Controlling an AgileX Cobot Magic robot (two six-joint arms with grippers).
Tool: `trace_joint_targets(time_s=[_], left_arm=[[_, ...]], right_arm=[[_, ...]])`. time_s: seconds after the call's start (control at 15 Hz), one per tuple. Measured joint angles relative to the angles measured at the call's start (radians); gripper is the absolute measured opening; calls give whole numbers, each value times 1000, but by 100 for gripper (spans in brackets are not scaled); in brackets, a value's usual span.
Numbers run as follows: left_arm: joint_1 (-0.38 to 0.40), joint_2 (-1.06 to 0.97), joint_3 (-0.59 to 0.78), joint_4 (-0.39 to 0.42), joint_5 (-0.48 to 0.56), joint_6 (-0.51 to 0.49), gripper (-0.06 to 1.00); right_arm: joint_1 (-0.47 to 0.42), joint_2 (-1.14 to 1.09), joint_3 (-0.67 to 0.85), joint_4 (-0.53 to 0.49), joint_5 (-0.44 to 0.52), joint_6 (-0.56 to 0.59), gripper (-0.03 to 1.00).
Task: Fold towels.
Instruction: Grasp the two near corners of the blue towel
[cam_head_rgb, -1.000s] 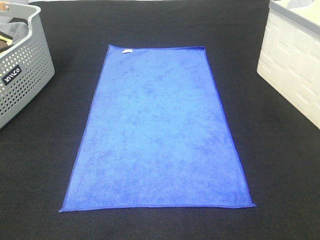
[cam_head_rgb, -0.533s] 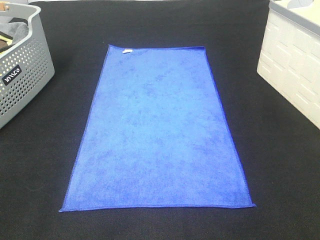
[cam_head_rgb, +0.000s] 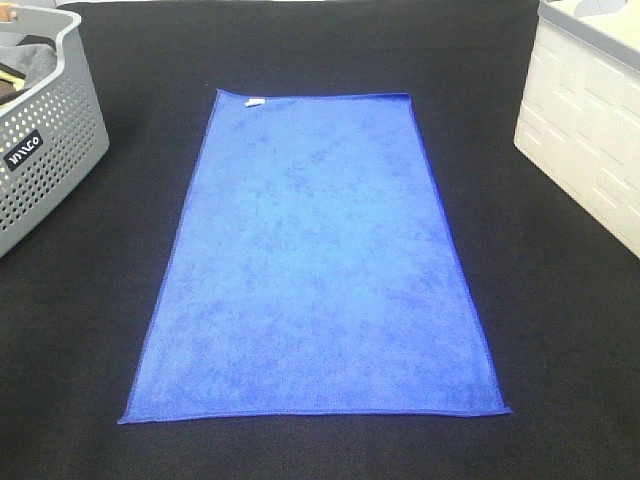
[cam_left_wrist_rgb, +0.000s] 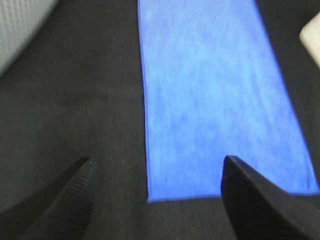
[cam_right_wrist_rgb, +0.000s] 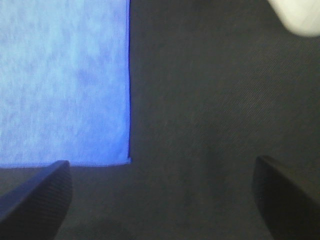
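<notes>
A royal-blue towel (cam_head_rgb: 318, 260) lies flat and unfolded on the black table, long side running away from me, with a small white tag (cam_head_rgb: 254, 101) at its far left corner. Neither arm shows in the high view. In the left wrist view my left gripper (cam_left_wrist_rgb: 157, 192) stands open above the black cloth just short of the towel's (cam_left_wrist_rgb: 215, 95) near left corner, nothing between its fingers. My right gripper (cam_right_wrist_rgb: 162, 192) is open too, hovering beside the towel's (cam_right_wrist_rgb: 62, 80) near right corner, over bare black cloth.
A grey perforated basket (cam_head_rgb: 45, 150) holding grey and dark cloth stands at the far left. A white crate (cam_head_rgb: 585, 120) stands at the far right. Black cloth (cam_head_rgb: 100, 300) covers the table all round the towel.
</notes>
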Motion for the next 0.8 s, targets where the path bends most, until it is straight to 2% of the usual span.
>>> trace_joint_targets(time_s=[0.13,0.2,0.47,0.73,0.8], left_arm=[[0,167,0,-74,-2,51,67],[0,167,0,-74,-2,51,67],[0,510,0,-270,-7,252,67],[0,722,0,-459,-39,445,67],[0,780,0,-519,-66,524,67]], right_arm=[[0,139,0,50,-19,-47,92],[0,139,0,50,-19,-47,92],[0,413,0,273,-101,-264,92],[0,593,-1,500,-134,-514,92],[0,646,-1,580,-153,-603,92]])
